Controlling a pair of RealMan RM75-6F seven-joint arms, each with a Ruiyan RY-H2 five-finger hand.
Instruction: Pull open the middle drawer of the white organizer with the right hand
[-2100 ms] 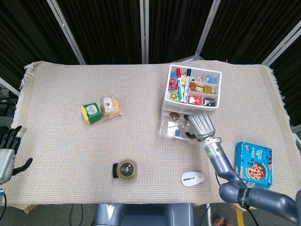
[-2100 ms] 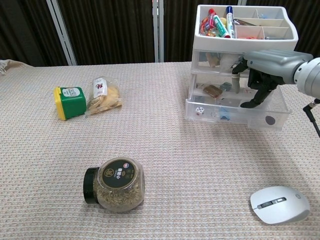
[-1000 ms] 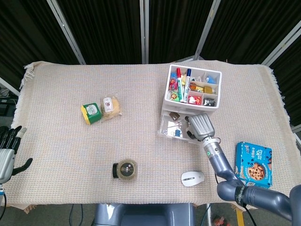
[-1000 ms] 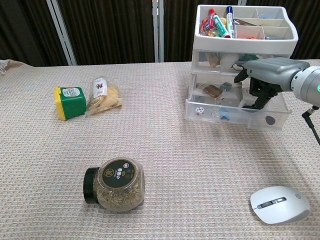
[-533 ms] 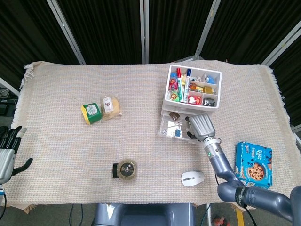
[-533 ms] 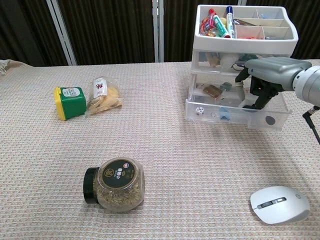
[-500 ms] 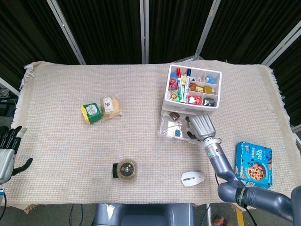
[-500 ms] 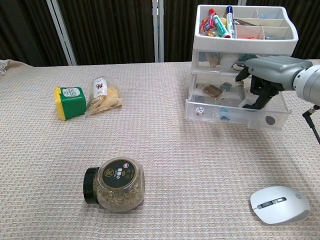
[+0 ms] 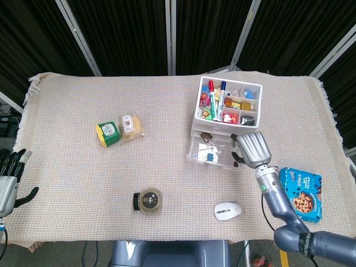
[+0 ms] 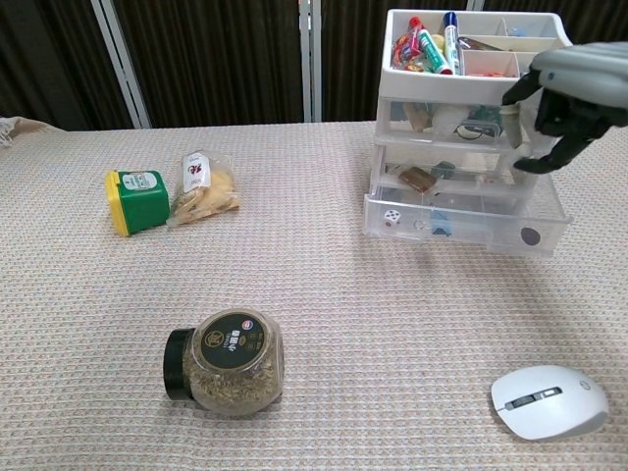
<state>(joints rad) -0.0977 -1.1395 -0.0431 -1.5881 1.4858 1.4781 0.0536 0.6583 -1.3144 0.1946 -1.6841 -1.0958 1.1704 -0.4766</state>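
We see the white organizer (image 9: 227, 114) standing on the woven cloth (image 9: 83, 167) toward the far right of the table, its top tray filled with markers (image 10: 432, 41) and small items. In the chest view its bottom drawer (image 10: 466, 224) is pulled out toward us and holds a die (image 10: 392, 218), a small brown object and a few blue pieces, while the middle drawer (image 10: 451, 162) sits only slightly forward of the top one. Our right hand (image 10: 564, 98) hangs in front of the organizer's right side, level with the middle drawer, its fingers (image 10: 545, 157) curled downward and inward with nothing visibly held in them; the fingertips come very near the drawer's right front corner, but from these angles we cannot tell whether they actually touch it. In the head view the same hand (image 9: 253, 149) lies over the right part of the open bottom drawer. Our left hand (image 9: 8, 181) rests at the near left edge of the table, well apart from everything, fingers spread and holding nothing. On the left half of the cloth a green box (image 9: 108, 133) lies just beside a bag of snacks (image 9: 132, 125). A jar with a black lid (image 10: 226, 360) lies on its side near the front, a white mouse (image 10: 548, 400) sits at the near right, and a blue cookie box (image 9: 300, 193) lies by the right edge.
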